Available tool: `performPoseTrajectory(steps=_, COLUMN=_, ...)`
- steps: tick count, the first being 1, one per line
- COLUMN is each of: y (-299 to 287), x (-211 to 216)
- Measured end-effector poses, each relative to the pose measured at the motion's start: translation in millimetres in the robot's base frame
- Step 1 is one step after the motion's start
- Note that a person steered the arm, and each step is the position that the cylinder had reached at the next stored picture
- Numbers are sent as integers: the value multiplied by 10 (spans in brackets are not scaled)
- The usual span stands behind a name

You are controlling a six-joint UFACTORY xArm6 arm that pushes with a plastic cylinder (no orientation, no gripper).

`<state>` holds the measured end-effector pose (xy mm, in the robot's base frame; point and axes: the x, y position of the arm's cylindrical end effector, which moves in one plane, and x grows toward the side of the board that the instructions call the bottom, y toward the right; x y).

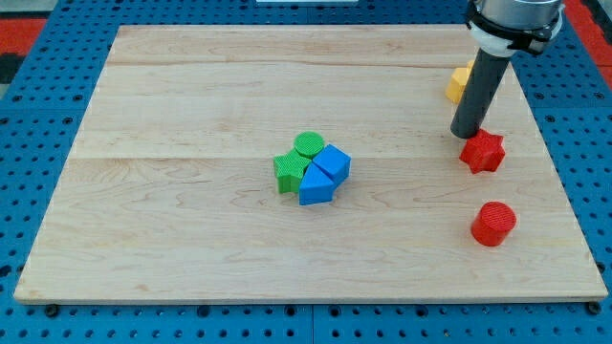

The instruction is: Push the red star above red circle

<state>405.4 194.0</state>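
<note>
The red star [483, 150] lies on the wooden board at the view's right. The red circle [493, 224] lies below it, a short gap apart and slightly to the right. My tip [465, 134] stands at the star's upper left edge, touching or nearly touching it. The dark rod rises from there to the view's top right.
A yellow block [458, 84] lies above the star, partly hidden behind the rod. A cluster at the board's middle holds a green circle [308, 144], a green star [289, 171], a blue cube [333, 162] and a blue triangular block [316, 187]. The board's right edge [564, 191] is near.
</note>
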Motion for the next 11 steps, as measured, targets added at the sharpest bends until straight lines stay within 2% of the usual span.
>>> performPoseTrajectory(steps=3, y=42, x=204)
performPoseTrajectory(steps=5, y=101, x=75)
performPoseTrajectory(steps=9, y=156, x=381)
performPoseTrajectory(steps=11, y=39, x=327)
